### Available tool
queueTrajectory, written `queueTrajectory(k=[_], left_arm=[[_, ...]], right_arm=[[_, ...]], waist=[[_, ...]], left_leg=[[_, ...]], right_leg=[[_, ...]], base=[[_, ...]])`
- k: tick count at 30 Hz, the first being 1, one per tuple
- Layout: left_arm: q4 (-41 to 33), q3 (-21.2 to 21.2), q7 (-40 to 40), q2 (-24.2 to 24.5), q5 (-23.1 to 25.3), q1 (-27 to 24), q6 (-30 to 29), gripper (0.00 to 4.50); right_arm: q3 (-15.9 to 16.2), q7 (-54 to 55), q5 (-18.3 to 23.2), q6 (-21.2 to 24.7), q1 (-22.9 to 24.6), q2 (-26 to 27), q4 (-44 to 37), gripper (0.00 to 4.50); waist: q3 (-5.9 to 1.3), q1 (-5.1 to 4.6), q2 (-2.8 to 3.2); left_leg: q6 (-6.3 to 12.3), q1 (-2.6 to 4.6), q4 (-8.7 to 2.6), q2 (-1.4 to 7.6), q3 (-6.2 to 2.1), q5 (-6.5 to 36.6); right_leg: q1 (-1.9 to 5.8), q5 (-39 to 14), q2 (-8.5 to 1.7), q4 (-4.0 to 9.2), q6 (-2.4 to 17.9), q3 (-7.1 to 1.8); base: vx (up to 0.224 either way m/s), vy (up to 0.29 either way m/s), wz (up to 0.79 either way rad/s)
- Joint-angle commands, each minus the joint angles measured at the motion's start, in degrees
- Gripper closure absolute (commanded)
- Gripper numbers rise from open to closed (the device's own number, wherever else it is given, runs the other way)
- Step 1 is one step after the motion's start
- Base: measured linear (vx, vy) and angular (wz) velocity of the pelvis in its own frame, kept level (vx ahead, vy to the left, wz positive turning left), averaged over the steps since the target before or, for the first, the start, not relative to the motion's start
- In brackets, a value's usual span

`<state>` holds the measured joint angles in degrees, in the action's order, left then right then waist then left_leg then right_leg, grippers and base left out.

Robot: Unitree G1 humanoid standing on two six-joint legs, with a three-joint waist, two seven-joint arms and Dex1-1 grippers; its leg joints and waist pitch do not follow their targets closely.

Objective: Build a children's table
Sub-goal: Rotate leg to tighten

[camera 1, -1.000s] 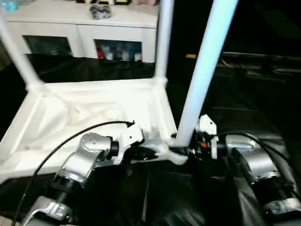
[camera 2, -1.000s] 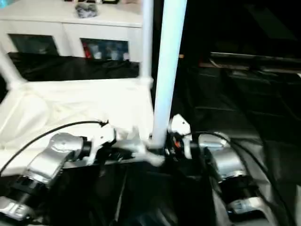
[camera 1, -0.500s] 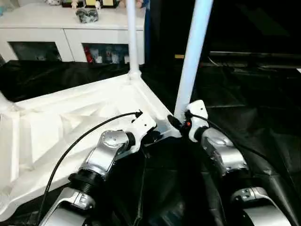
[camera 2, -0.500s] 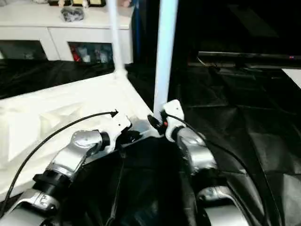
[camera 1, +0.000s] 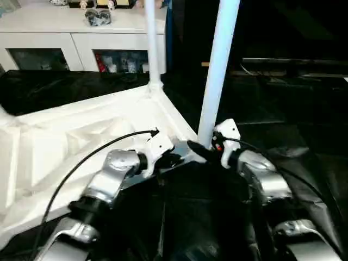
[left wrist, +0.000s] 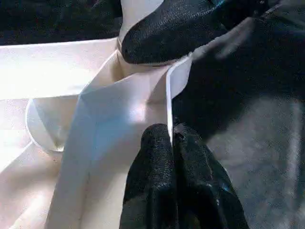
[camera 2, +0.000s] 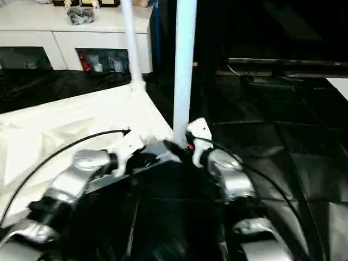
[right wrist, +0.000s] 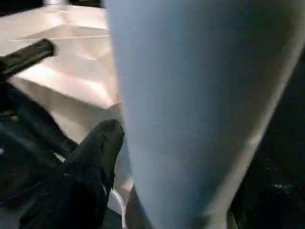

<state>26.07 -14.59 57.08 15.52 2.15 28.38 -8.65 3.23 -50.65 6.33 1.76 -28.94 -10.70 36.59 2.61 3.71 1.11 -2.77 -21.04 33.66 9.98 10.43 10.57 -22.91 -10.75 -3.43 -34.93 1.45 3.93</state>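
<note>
A: Starting nearest us, what is the left pincer [camera 1: 173, 159] doing?

B: It is pinching the thin near rim of the upturned tabletop [camera 1: 81, 141], its two black fingers [left wrist: 162, 162] pressed together on that white edge just beside the near right corner. My guess is that it is bracing the top so it is not sliding on the black-covered bench [camera 1: 304, 141] while the leg is being worked.

A: And the right pincer [camera 1: 202, 150]?

B: It is sitting at the foot of the near leg [camera 1: 217, 70], right where the leg is meeting the corner socket. One finger [right wrist: 97, 157] is lying against the leg's side, with the leg standing between the jaws, but whether they are clamping it or standing spread around it, I cannot tell.

A: Why is the table lying that way?

B: The children's table is resting upside down on the bench, ribbed underside facing up, so the legs are pointing upward and can be pushed down into the sockets. The near leg is standing roughly upright at the near right corner.

A: Anything farther off?

B: A second leg [camera 1: 152, 43] is rising from the far right corner. Beyond the bench, a white cabinet [camera 1: 81, 38] with glass doors is standing against the far side.
</note>
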Motion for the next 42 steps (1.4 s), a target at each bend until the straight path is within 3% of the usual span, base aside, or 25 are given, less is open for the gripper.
queueTrajectory(k=[1,7,11,13,19,28,31,32,34,36,42], left_arm=[[-3.1,-0.5,2.4,-0.6,-3.0,0.6,2.8,4.5],[-5.6,-0.2,7.2,1.6,-5.3,-0.5,1.9,4.5],[-6.2,-0.2,8.5,2.2,-5.8,-0.8,1.6,4.5],[-7.7,-0.3,11.2,3.8,-6.8,-1.8,0.6,4.5],[-9.6,-0.1,13.6,5.5,-7.7,-3.0,-0.8,4.5],[-7.9,0.3,9.2,4.0,-6.2,-2.4,0.3,4.5],[-4.0,1.2,-0.1,0.4,-3.2,-0.1,0.7,4.5],[-2.7,1.4,-2.9,-0.9,-2.3,0.8,0.5,4.5],[-1.9,1.3,-4.8,-2.0,-1.8,1.4,0.3,4.5],[-0.2,1.0,-9.4,-4.8,-0.6,2.9,-0.6,4.5],[2.3,-0.2,-15.9,-9.5,1.7,5.1,-1.6,4.5]], right_arm=[[6.2,-9.2,0.8,1.4,2.1,-0.2,-1.4,1.35],[7.7,-19.0,2.2,3.5,4.1,-4.5,-4.9,1.35],[8.2,-20.7,2.3,3.8,4.5,-5.6,-5.6,1.35],[8.7,-23.1,2.2,4.3,5.1,-7.7,-6.1,1.59],[9.2,-26.3,2.5,5.6,5.7,-9.5,-7.0,2.06],[9.9,-24.4,2.6,6.5,6.4,-8.3,-8.1,2.36],[7.8,-12.8,0.3,3.9,5.8,-3.7,-4.3,2.39],[6.8,-7.4,-0.7,3.3,5.2,-1.7,-2.1,2.4],[6.1,-2.9,-1.5,2.8,4.6,-0.1,-0.4,2.46],[4.2,7.6,-2.4,3.8,2.9,4.0,3.3,2.48],[2.1,21.0,-3.0,5.3,-0.6,10.3,7.5,2.5]], waist=[[-3.15,0.44,-0.13],[-2.98,1.7,-0.29],[-2.96,1.83,-0.37],[-2.99,1.95,-0.61],[-3.02,2.14,-0.48],[-2.91,2.2,-0.58],[-2.68,1.9,-0.6],[-2.75,1.74,-0.63],[-2.63,1.26,-0.63],[-2.54,0.75,-0.52],[-2.48,-0.39,-0.41]], left_leg=[[3.92,0.48,-3.95,3.64,-1.35,12.4],[4.17,0.5,-3.98,3.84,-1.23,13.0],[3.35,0.66,-4.09,3.8,-1.31,13.5],[3.31,0.48,-4.09,3.8,-1.38,13.0],[3.99,0.43,-3.99,3.82,-1.28,11.8],[3.45,0.6,-4.06,3.77,-1.33,12.5],[1.98,0.87,-4.1,3.48,-1.39,14.4],[1.35,0.77,-4.23,3.39,-1.57,14.4],[0.72,0.99,-4.33,3.33,-1.67,15.8],[0.24,0.72,-4.46,3.29,-1.9,16.5],[-0.31,1.19,-4.46,3.11,-2.12,19.8]], right_leg=[[2.68,-12.7,-5.27,4.78,12.4,-3.18],[2.63,-16.2,-5.36,4.93,11.5,-3.19],[2.48,-17.8,-5.38,5.1,11.1,-3.21],[2.77,-17.5,-5.47,4.96,10.9,-3.2],[2.55,-15.7,-5.4,4.79,11.6,-3.19],[2.41,-18.0,-5.39,5.12,10.6,-3.21],[2.09,-22.0,-5.5,5.74,9.6,-3.21],[2.33,-23.6,-5.64,5.72,9.0,-3.14],[2.11,-25.9,-5.56,6.03,8.1,-3.11],[2.21,-27.5,-5.64,6.16,7.4,-3.02],[1.68,-30.7,-5.54,6.71,6.3,-2.86]], base=[[0.0,0.0,0.0],[0.0,0.0,0.0],[0.0,0.0,0.0],[0.0,0.0,0.0],[0.0,0.0,0.0],[0.0,0.0,0.0],[0.0,0.0,0.0],[0.0,0.0,0.0],[0.0,0.0,0.0],[0.0,0.0,0.0],[0.0,0.0,0.0]])
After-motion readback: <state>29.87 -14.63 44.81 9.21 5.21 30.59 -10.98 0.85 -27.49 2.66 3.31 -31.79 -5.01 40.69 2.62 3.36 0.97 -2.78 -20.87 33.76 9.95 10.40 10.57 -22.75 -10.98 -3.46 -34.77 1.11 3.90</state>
